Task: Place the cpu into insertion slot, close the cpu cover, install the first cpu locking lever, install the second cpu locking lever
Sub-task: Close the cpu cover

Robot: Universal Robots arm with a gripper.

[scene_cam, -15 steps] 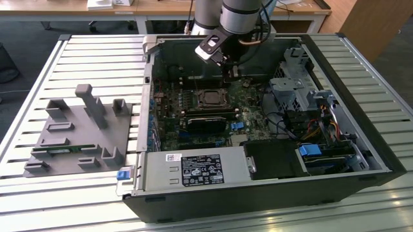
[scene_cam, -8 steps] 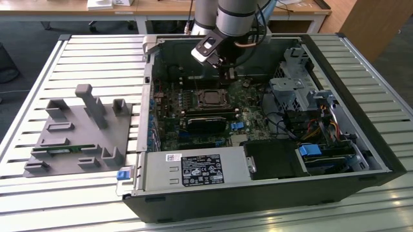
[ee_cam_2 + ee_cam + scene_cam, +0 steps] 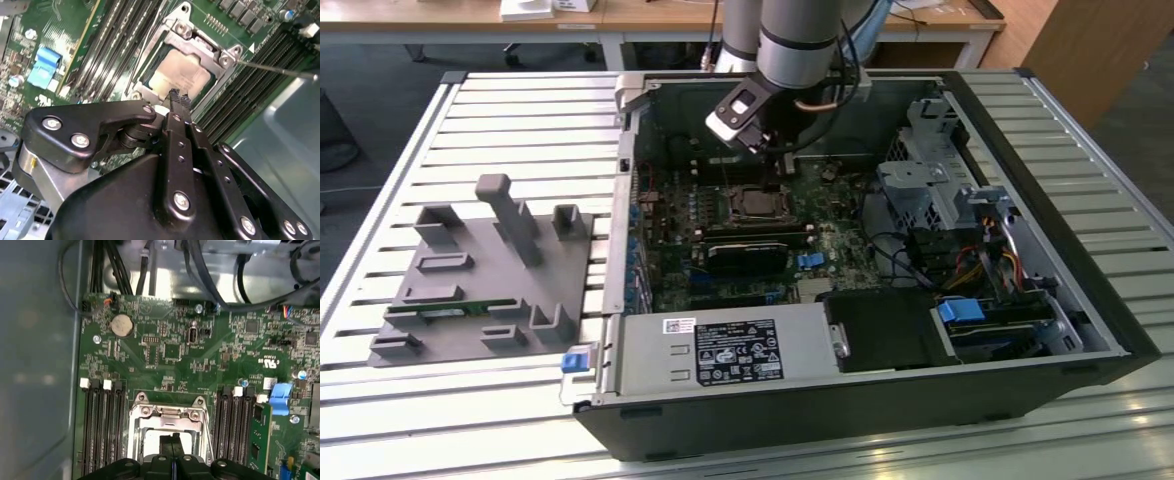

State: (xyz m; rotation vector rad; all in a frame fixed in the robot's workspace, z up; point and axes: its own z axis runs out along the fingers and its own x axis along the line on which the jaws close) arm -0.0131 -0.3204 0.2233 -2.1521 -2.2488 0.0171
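**Pincer point(image 3: 179, 98) is hanging right over the cpu point(image 3: 181, 74), fingers pressed tight together**

The cpu is sitting flat in the insertion slot point(image 3: 754, 204), silver top facing up. It's square, so there's no long axis to speak of. The cpu cover point(image 3: 197, 44) is lying flat around it, framing it through the window. The second wrist view is showing one thin metal lever point(image 3: 280, 69) sticking out sideways across the long black slots point(image 3: 272, 47). The first wrist view is showing a bank of those slots on each side of the socket, plus a coin battery point(image 3: 121, 325). The exterior view is giving the whole open pc case point(image 3: 854, 410) resting on the slatted surface point(image 3: 520, 120), with a grey fixture point(image 3: 467, 290) lying off to the exterior view's left. Count: one cpu, one cover, two levers I'm making out, two slot banks.
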